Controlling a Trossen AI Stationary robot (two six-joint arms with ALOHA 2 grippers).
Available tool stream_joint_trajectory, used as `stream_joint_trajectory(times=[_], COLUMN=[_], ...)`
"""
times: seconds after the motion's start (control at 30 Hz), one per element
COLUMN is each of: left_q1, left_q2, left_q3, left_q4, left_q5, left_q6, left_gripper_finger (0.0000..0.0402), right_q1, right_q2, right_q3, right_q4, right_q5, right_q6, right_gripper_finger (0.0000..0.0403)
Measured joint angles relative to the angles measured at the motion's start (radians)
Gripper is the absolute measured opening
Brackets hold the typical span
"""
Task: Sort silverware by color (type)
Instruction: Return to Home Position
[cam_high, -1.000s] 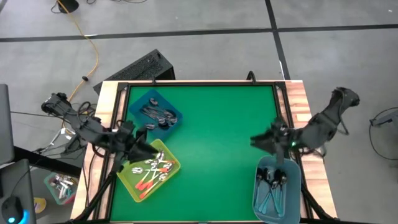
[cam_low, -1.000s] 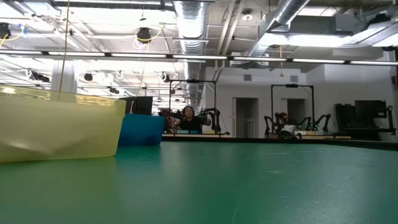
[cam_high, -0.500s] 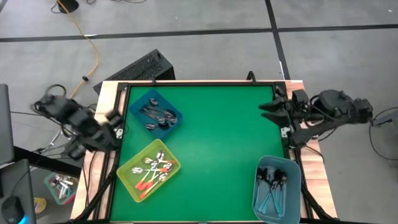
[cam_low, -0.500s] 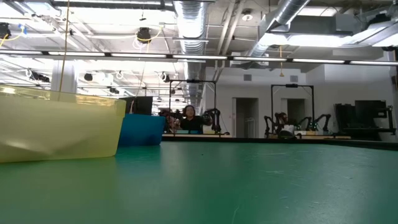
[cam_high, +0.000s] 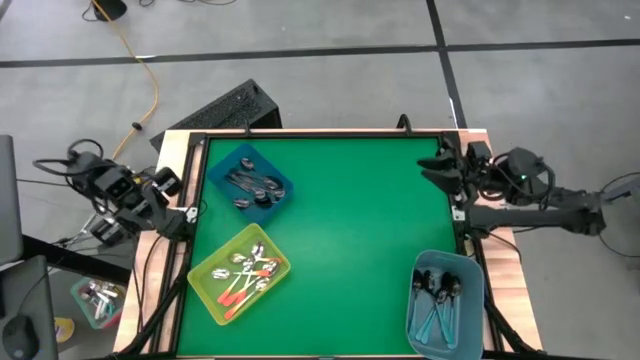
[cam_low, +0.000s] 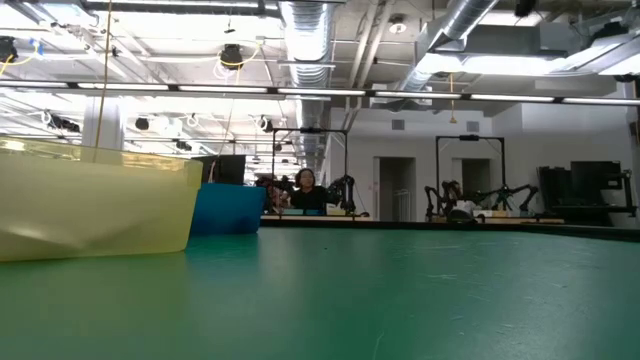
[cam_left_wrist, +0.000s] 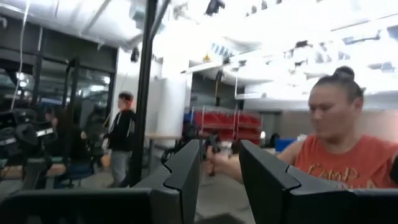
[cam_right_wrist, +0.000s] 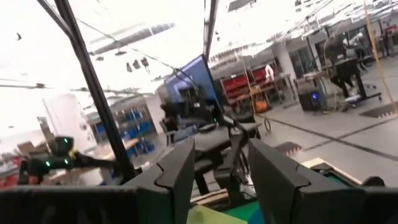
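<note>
The silverware lies in three bins on the green mat. Dark grey spoons (cam_high: 250, 184) fill the dark blue bin (cam_high: 275, 197) at far left. Orange-red-handled spoons (cam_high: 243, 277) lie in the yellow bin (cam_high: 212, 295) at near left. Teal-handled spoons (cam_high: 438, 297) lie in the light blue bin (cam_high: 470, 320) at near right. My left gripper (cam_high: 180, 198) (cam_left_wrist: 219, 149) stands open over the table's left edge, holding nothing. My right gripper (cam_high: 432, 170) (cam_right_wrist: 221, 149) stands open over the far right edge, also holding nothing. Both point roughly level.
The middle of the green mat (cam_high: 350, 230) is bare. A black box (cam_high: 225, 108) lies beyond the far edge. A small container of spoons (cam_high: 97, 298) sits on the floor at left. The left wrist view shows a person (cam_left_wrist: 339, 149) beyond the table.
My left gripper has drawn back from above the yellow bin toward the table's left edge and tipped up to about level. My right gripper has gone from above the light blue bin toward the far right edge, turning and tipping up. The bins and spoons have kept still.
</note>
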Motion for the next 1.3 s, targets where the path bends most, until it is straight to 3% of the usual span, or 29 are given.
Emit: stream_joint_trajectory(times=[0.27, 0.6, 0.73, 1.17, 1.3], left_q1=[0.0, 0.0, 0.0, 0.0, 0.0], left_q2=[-0.23, -0.224, -0.231, -0.23, -0.228], left_q3=[-0.279, -0.399, -0.458, -0.691, -0.738], left_q4=[0.212, 0.294, 0.371, 0.641, 0.648], left_q5=[-0.021, -0.004, 0.001, -0.043, -0.046], left_q6=[-0.093, -0.084, -0.078, -0.085, -0.1], left_gripper_finger=[0.0101, 0.0101, 0.0101, 0.0101, 0.0101], right_q1=[-0.007, -0.007, -0.009, -0.023, -0.023], right_q2=[-0.222, -0.437, -0.451, -0.451, -0.449], right_q3=[-0.232, -0.512, -0.625, -0.636, -0.636], right_q4=[0.1, 0.175, 0.271, 0.188, 0.143], right_q5=[-0.002, 0.005, 0.026, 0.045, 0.057], right_q6=[0.056, 0.056, 0.069, 0.033, 0.02], right_gripper_finger=[0.0166, 0.0166, 0.0166, 0.0166, 0.0166])
